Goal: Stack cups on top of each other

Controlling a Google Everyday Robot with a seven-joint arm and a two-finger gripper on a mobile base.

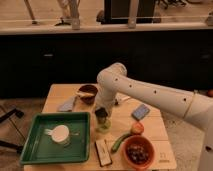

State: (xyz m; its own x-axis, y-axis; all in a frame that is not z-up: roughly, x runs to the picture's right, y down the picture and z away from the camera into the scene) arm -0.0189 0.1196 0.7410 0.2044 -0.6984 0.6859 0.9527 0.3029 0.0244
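The pale green tumbler [103, 126] stands upright near the middle of the wooden table [155, 127], just right of the green tray. My gripper [101, 114] hangs from the white arm directly above it, shut on the dark grey cup [101, 112]. The cup's bottom is at or just over the tumbler's rim. I cannot tell whether the two cups touch.
A green tray [37, 145] at the front left holds a white handled mug [61, 134]. A dark brown bowl [87, 93] and a grey cloth [67, 104] lie behind. A blue packet [141, 111], an orange fruit [137, 128], a green vegetable [120, 142], a red bowl [139, 152] and a flat bar [102, 151] lie right and front.
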